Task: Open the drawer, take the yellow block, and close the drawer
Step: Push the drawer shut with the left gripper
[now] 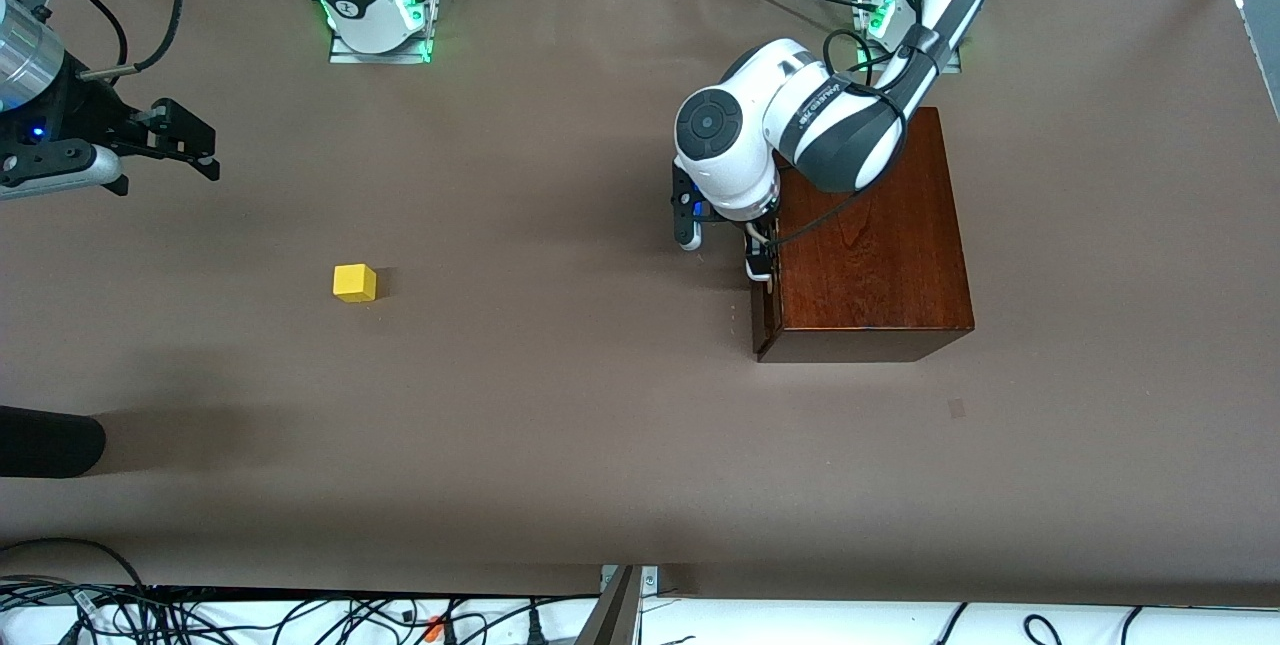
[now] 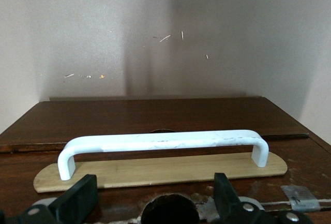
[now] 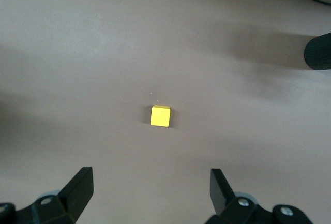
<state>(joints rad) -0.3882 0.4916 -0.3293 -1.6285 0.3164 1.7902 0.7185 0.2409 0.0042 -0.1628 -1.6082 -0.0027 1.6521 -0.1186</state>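
The left hand (image 1: pixel 722 243), fingers spread, faces the shut dark-wood drawer (image 1: pixel 764 310) and its white loop handle (image 2: pixel 164 145). The small yellow cube (image 1: pixel 355 282) sits on the brown bench (image 1: pixel 560 405) at the drawer's nine o'clock, so the released right hand (image 1: pixel 190 147) waits over it.

One yellow block (image 1: pixel 354 282), one drawer (image 1: pixel 765 300), one white handle (image 2: pixel 163 144)

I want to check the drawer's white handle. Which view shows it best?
The left wrist view: the white handle fills it, whole and close. The front view shows only a small part of it beside the left gripper. The right wrist view shows none.
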